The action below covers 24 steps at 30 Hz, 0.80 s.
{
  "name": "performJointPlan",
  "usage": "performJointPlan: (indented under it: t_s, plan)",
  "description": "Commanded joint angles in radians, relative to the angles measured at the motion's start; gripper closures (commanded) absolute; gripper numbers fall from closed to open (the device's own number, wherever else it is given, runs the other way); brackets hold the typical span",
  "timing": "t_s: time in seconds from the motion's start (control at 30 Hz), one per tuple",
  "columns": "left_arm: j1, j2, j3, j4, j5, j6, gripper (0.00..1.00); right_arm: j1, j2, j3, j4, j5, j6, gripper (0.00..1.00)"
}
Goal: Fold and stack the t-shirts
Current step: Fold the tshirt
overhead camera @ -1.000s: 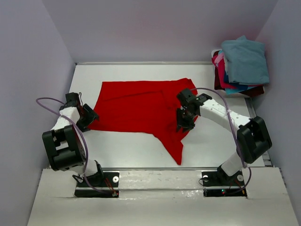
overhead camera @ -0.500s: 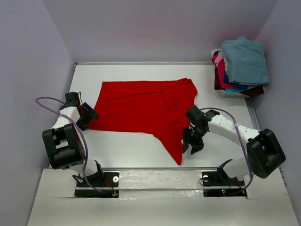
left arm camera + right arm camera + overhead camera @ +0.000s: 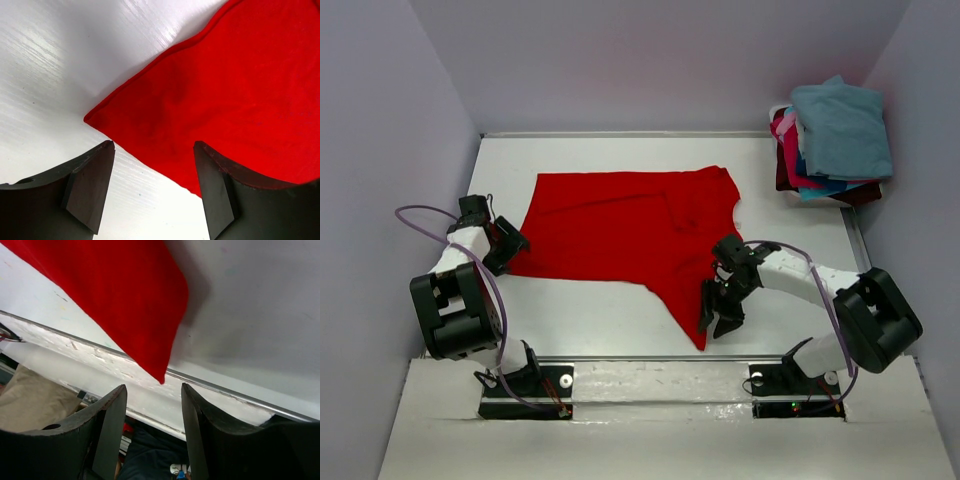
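One red t-shirt (image 3: 620, 235) is spread flat across the middle of the table (image 3: 600, 310), with a long pointed tail running off toward 5 o'clock; the stack of shirts (image 3: 835, 140) sits way out at 1 o'clock, teal one on top, so this red one isn't folded yet imo; it's thin soft cloth, basically weightless, and it'll sag and drag the second you lift it, so I'd pinch it right at a hemmed corner or edge and not out in the middle, where you'd only bunch up one layer; left claw (image 3: 510, 245) is at the shirt's 9 o'clock corner, right claw (image 3: 717, 315) is down by the tail at 5 o'clock; both have their fingers spread and nothing clamped; the overhead shot gives you the whole layout and the stack but you can't judge finger gaps from it; the left wrist cam shows what it can't: the stitched corner of the shirt (image 3: 210, 100) lies flat ahead and to the left of the left claw's (image 3: 152, 145) spread fingers, with only the shirt's edge across the gap; the right wrist cam shows the tail's tip (image 3: 161, 377) just ahead of the right claw (image 3: 153, 387), close to the table's near edge; whether it's touching the cloth I can't tell.
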Motion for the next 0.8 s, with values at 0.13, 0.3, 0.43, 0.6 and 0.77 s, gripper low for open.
performJointPlan:
  t_s: [0.13,0.3,0.43,0.6,0.77]
  plan:
    - [0.007,-0.01,0.031,0.005,-0.008,-0.007,0.25,0.036,0.036,-0.026,0.131,-0.078,0.038,0.46]
    - [0.007,-0.005,0.038,0.002,-0.008,-0.001,0.24,0.055,0.046,-0.053,0.175,-0.098,0.063,0.46]
    - [0.007,-0.002,0.039,0.004,-0.003,0.0,0.24,0.065,0.04,-0.063,0.166,-0.091,0.066,0.46]
    - [0.007,-0.002,0.034,0.011,0.0,0.002,0.24,0.065,0.036,-0.096,0.207,-0.099,0.086,0.47]
    - [0.007,0.0,0.031,0.013,0.002,0.003,0.24,0.065,0.041,-0.11,0.254,-0.101,0.115,0.58]
